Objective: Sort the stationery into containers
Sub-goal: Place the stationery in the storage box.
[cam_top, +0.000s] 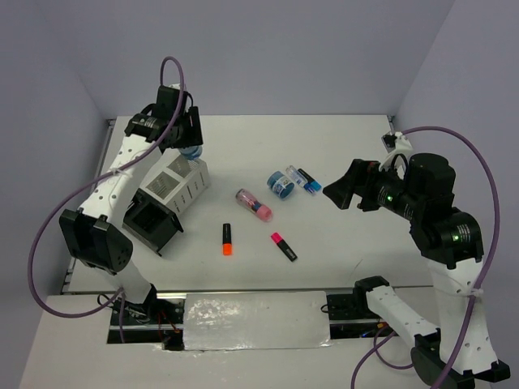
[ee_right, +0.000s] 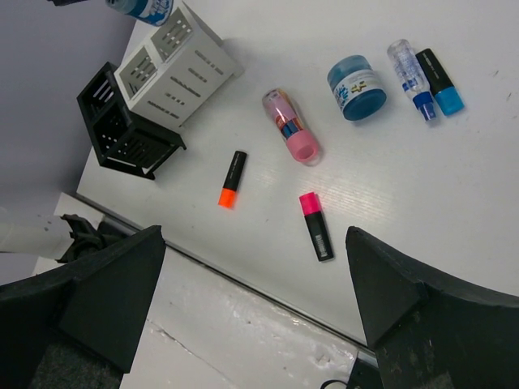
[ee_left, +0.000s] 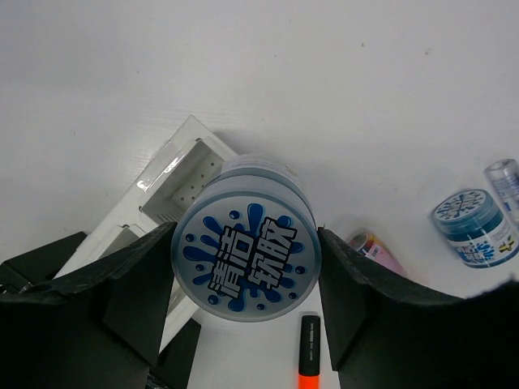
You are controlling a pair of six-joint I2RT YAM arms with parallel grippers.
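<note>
While the right gripper (cam_top: 340, 193) hangs spread and empty over the right side of the table (cam_top: 357, 138), the nearest loose items lie toward the front edge. The orange highlighter (cam_top: 227, 239) lies flat with its long axis running near to far. The pink highlighter (cam_top: 284, 245) lies flat, apart from it and angled. Just beyond them the pink tube (cam_top: 253, 204) lies on its side, also angled.

Further back, a second blue jar (cam_top: 280, 184), a clear bottle (ee_right: 408, 66) with a blue cap and the blue marker (cam_top: 309, 181) sit close together. All three are nearer the right arm than the left.

On the left side, the black organizer (cam_top: 150, 223) stands nearer. The white organizer (cam_top: 174, 188) is directly behind it and appears to touch it.

Farthest back, the left gripper (cam_top: 185, 142) is clenched on a round blue patterned jar. It grips the jar by its sides, with the printed face toward the wrist camera.

The jar hangs above the far end of the white organizer. In the left wrist view, an open square compartment (ee_left: 188, 172) shows beside the jar's upper-left edge and is partly covered by it.

Assessment: this is the placing step for this jar, and six items on the table are not yet sorted. The release calls for centring the jar over that compartment. Whether the jar clears the opening cannot be told. If it is off-centre, it may catch the rim and roll away.
</note>
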